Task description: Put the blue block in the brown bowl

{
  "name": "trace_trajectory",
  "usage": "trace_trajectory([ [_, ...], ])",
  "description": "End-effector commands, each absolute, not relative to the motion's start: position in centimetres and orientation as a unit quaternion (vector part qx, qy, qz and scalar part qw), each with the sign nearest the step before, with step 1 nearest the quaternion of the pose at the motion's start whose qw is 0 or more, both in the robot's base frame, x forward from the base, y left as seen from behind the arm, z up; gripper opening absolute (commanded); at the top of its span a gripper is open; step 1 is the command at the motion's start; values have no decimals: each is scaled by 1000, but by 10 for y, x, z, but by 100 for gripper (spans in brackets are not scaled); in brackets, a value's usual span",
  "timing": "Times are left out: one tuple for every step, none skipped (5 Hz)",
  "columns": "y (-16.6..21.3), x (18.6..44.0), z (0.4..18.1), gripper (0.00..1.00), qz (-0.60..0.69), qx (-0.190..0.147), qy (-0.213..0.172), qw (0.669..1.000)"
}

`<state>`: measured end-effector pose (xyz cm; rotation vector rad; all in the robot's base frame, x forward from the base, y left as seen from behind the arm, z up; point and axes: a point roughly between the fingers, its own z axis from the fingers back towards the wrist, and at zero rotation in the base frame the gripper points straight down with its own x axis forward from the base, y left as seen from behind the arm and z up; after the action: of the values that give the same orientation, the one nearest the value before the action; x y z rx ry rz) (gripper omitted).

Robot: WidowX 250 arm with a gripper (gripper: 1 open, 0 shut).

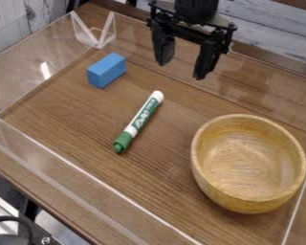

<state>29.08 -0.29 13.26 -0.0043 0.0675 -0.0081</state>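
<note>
Block [107, 70] sat on bench [62, 113], left of marker [139, 122]. Fingers [183, 63] hung wide open, nothing held. Block looked light, stiff, matte, unlikely to slip or break; best grip: opposite long sides, near middle.

A single camera view looks down at a slant from above the wooden tabletop [66, 117], close enough that the surface fills most of the frame. It faces across the table toward the robot arm at the top.
</note>
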Motion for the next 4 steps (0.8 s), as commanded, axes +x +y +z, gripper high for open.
trace_trajectory([
  [4,291,128,100,-7,0,37,999],
  [25,293,126,100,-10,5,29,1000],
  [59,295,127,100,-9,14,16,1000],
  [93,295,126,100,-5,22,6,1000],
])
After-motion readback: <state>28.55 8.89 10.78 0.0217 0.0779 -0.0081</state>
